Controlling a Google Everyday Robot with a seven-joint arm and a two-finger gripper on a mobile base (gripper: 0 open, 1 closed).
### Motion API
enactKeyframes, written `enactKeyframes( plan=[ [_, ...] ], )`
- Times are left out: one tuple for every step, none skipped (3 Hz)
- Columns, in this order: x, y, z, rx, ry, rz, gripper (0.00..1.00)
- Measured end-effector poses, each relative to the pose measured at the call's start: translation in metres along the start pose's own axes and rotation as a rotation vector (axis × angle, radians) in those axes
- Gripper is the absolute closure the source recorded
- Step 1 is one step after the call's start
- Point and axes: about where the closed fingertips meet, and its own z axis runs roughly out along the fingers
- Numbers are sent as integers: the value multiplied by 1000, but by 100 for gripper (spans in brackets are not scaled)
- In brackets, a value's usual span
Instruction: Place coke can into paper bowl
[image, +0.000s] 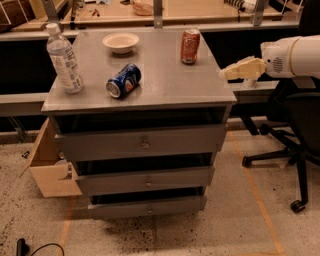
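Observation:
The coke can (190, 46), red-orange with a silver top, stands upright at the back right of the grey cabinet top (165, 85). The cream-white paper bowl (121, 42) sits at the back centre-left, well apart from the can. My gripper (226, 73) with cream-coloured fingers comes in from the right on a white arm. It hovers at the cabinet's right edge, lower than and to the right of the can, holding nothing.
A blue Pepsi can (123, 80) lies on its side mid-top. A clear water bottle (64, 60) stands at the left. A black office chair (295, 135) is at the right. A cardboard box (50, 165) sits left of the drawers. A wooden bench (165, 12) runs behind.

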Motion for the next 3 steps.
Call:
enactKeyframes(
  plan=[
    [-13,-12,20,37,-65,-23,0],
    [-34,-39,63,74,-165,-47,0],
    [-53,-54,109,49,-215,-61,0]
  ],
)
